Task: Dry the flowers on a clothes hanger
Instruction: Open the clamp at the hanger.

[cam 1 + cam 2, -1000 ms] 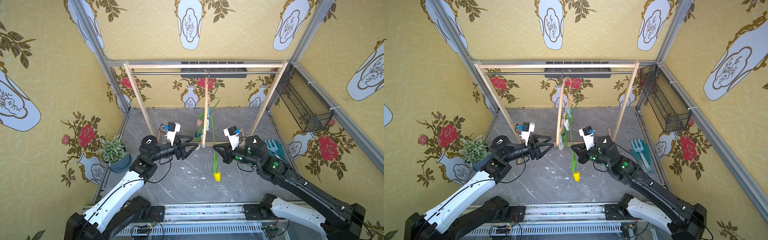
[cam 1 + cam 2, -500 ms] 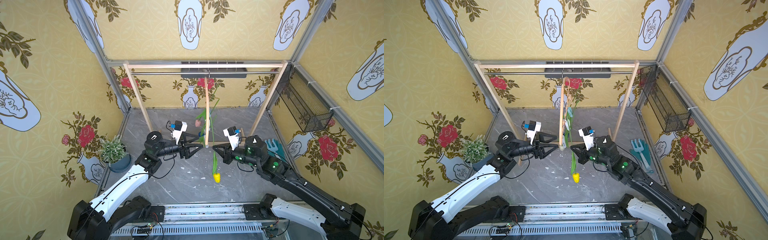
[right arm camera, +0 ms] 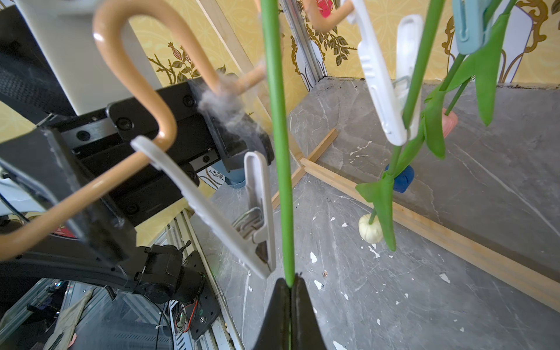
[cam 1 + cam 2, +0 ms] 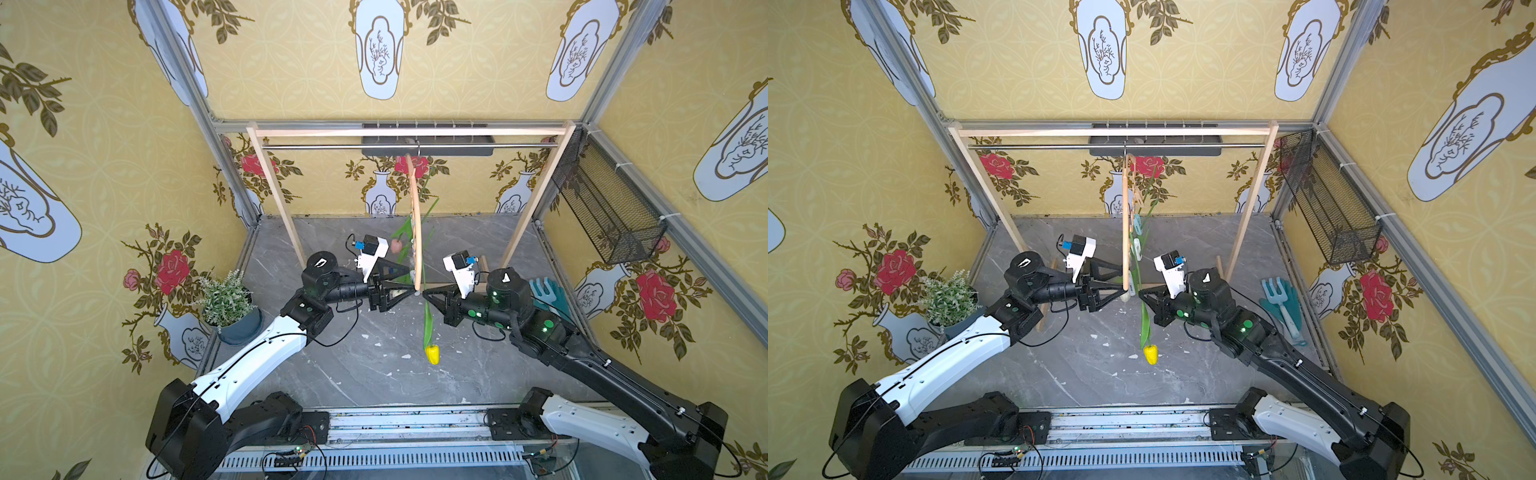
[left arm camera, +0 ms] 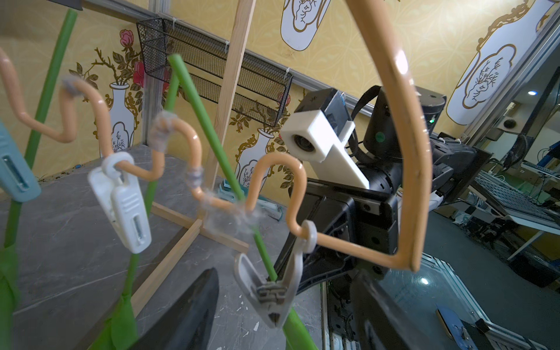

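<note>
Centre-left in a top view, the left gripper [image 4: 409,283] holds its jaws wide, flanking the grey peg [image 5: 272,291] on the clothes hanger [image 4: 415,224]. Immediately right, the yellow tulip's stem [image 3: 281,151] hangs vertical, unclipped and pinched by the right gripper [image 4: 424,292].

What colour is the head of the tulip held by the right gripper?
Yellow. That tulip hangs head-down from the right gripper; a top view shows it best.

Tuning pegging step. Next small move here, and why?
Probably squeeze the end peg open with the left gripper, whose jaws stand open astride it. The peg is shut, and the right gripper, shut on the yellow tulip's stem, holds it beside the peg, not inside.
</note>
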You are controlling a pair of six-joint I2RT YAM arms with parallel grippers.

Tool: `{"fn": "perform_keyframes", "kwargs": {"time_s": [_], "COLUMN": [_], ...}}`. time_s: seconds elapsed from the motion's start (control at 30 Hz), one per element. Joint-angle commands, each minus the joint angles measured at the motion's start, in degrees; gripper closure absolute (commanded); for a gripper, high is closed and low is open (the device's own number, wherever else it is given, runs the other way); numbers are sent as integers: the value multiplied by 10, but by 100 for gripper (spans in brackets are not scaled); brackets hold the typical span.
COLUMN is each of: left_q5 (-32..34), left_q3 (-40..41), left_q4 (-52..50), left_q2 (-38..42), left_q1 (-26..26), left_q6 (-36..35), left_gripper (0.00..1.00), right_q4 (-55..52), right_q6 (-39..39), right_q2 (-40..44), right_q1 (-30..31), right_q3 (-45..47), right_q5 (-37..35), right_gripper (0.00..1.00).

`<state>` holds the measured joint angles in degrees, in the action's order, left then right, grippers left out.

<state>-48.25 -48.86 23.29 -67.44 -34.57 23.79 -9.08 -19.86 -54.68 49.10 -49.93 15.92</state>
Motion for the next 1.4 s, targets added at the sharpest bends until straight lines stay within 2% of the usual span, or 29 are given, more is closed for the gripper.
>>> {"fn": "perform_keyframes", "kwargs": {"time_s": [0.0, 0.43, 0.77, 0.9, 1.1, 1.37], "left_q5": [-9, 12, 14, 8, 1, 1], "left_q3": [-13, -45, -56, -62, -66, -67], "left_q4": [-21, -72, -88, -89, -87, -87], "left_q2": [-10, -29, -38, -46, -54, -55], "left_q1": [-5, -13, -19, -19, -19, -19], "left_q6": [-21, -46, -57, -53, -51, -42], "left_gripper": [30, 34, 34, 42, 43, 63], "right_q4": [15, 12, 12, 11, 10, 11], "right_q6": [6, 11, 14, 14, 13, 12], "right_q2": [-1, -3, -6, -5, -4, -5], "right_q1": [1, 0, 0, 1, 0, 0], "right_q3": [-6, -10, -14, -14, -14, -15], "right_q5": [6, 9, 13, 14, 15, 13], "right_gripper": [100, 100, 100, 100, 100, 100]}}
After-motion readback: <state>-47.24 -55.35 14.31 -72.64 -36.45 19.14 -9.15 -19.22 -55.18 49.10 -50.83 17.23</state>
